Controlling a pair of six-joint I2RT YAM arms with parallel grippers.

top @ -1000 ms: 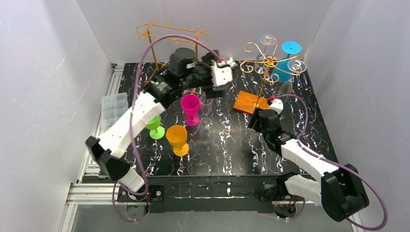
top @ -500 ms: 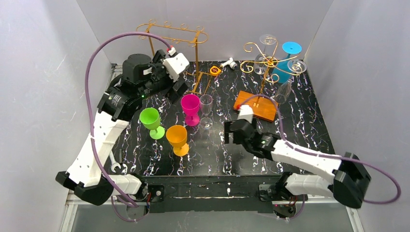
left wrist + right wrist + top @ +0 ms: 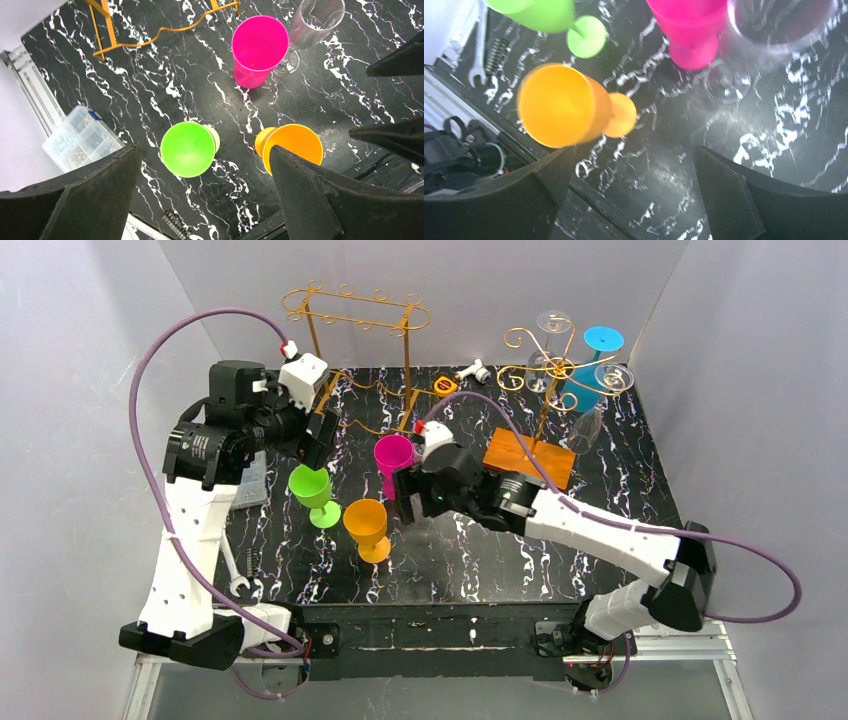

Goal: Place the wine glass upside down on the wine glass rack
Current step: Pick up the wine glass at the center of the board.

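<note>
Left gripper: held over the green goblet at centre left of the top view; in its wrist view the gripper is seen with jaws spread wide and nothing between them. Right gripper: raised beside the pink goblet; in its wrist view the gripper is likewise shown wide open and empty. Clear wine glass: standing upright on its foot just beside the pink goblet, shown sharply only in the left wrist view; it is blurred in the right wrist view and masked by the right wrist from above. Orange goblet: nearest the front table edge. Gold rack on a wooden base: upper right, visible from above only, with a blue glass and clear glasses hung inverted. Gold rail rack: upper left. Compartment box and wrench: along the left edge. Black marble table: open surface is left in front of the right arm; white walls close in on three sides.
</note>
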